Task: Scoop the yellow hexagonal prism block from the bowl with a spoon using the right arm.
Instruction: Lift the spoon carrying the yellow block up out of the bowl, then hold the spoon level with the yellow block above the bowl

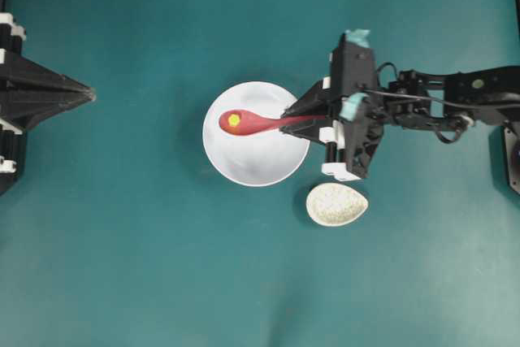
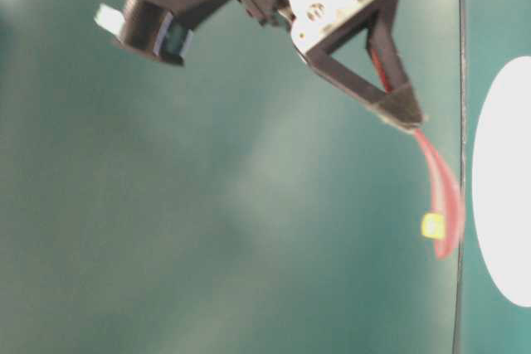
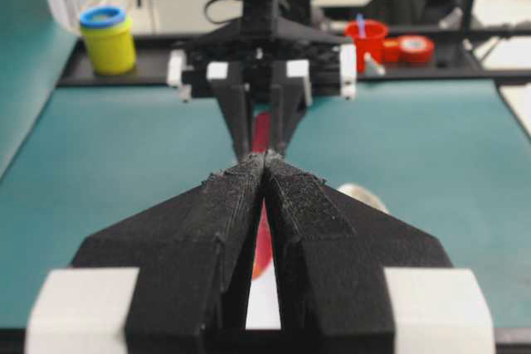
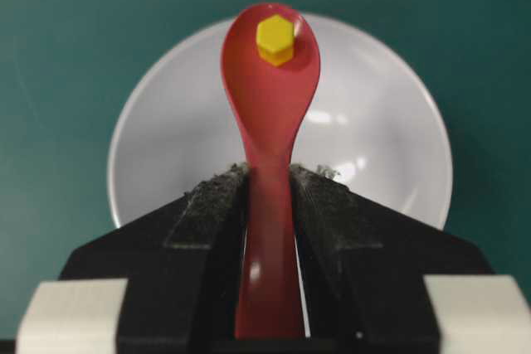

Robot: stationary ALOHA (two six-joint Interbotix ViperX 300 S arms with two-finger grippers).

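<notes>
Overhead: the right arm's fingers are clamped on the handle of the glossy pink-red spoon, whose scoop carries the tiny yellow hexagonal block over the round white bowl. Left wrist view: left fingers pressed together, holding nothing. No readable writing.

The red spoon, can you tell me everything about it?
The spoon is glossy pink-red with an oval scoop and a straight handle. The right gripper is shut on its handle, holding it over the white bowl. A tiny yellow hexagonal block sits in the scoop, near its tip.
</notes>
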